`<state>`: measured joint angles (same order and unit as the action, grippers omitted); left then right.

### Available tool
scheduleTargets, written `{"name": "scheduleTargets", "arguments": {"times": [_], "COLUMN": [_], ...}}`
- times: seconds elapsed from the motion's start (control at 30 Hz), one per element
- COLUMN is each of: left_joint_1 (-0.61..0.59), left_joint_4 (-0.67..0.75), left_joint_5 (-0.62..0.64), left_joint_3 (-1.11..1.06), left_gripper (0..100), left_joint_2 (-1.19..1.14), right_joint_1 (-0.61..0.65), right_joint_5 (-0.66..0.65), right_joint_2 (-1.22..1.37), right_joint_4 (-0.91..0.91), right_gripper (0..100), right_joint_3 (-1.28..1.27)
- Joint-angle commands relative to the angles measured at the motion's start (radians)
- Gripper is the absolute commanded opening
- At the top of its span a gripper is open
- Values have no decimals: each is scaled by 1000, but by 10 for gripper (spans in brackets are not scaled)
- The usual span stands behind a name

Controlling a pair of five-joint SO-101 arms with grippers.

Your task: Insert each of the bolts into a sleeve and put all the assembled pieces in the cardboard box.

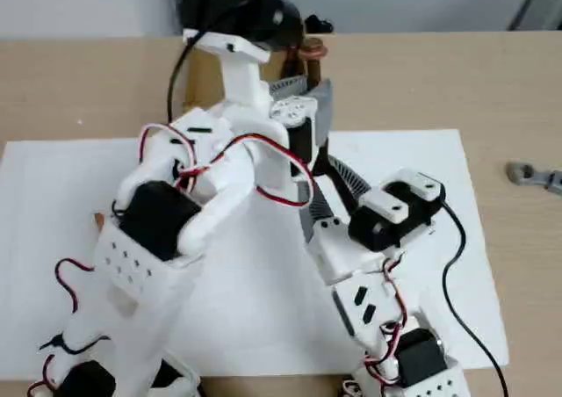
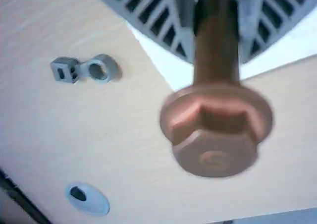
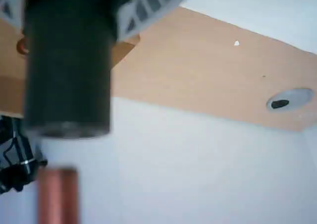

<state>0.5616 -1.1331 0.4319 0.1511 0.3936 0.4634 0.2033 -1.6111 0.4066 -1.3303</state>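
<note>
hex-headed copper bolt (image 2: 216,125), black cylindrical sleeve (image 3: 67,68)

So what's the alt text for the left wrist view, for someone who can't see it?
A copper-coloured bolt, head toward the camera, is gripped by its shaft between grey ribbed fingers. Behind it lie a wooden table, a small grey metal fitting and a round grommet.

No words, numbers, labels or signs can be read anywhere. The one possible marking is a faint raised stamp (image 2: 214,160) at the centre of the copper-coloured bolt (image 2: 215,130) head, in the left wrist view, too blurred to make out.
</note>
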Motion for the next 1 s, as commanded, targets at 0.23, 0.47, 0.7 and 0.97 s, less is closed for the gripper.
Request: {"name": "scheduleTargets", "arguments": {"times": [0.23, 0.47, 0.7, 0.97], "left_joint_1": [3, 3, 3, 3], "left_joint_4": [-20, -15, -15, -15], "left_joint_5": [2, 6, 8, 40], "left_joint_3": [70, 27, 8, 8], "left_gripper": [5, 5, 5, 5], "left_joint_2": [6, 6, 6, 6], "right_joint_1": [1, 1, 1, 1], "right_joint_5": [-3, -5, -5, -5], "right_joint_2": [-16, -16, -16, -16], "right_joint_4": [-27, -56, -59, -56], "right_gripper": [3, 3, 3, 3], "right_joint_3": [8, 8, 6, 5]}}
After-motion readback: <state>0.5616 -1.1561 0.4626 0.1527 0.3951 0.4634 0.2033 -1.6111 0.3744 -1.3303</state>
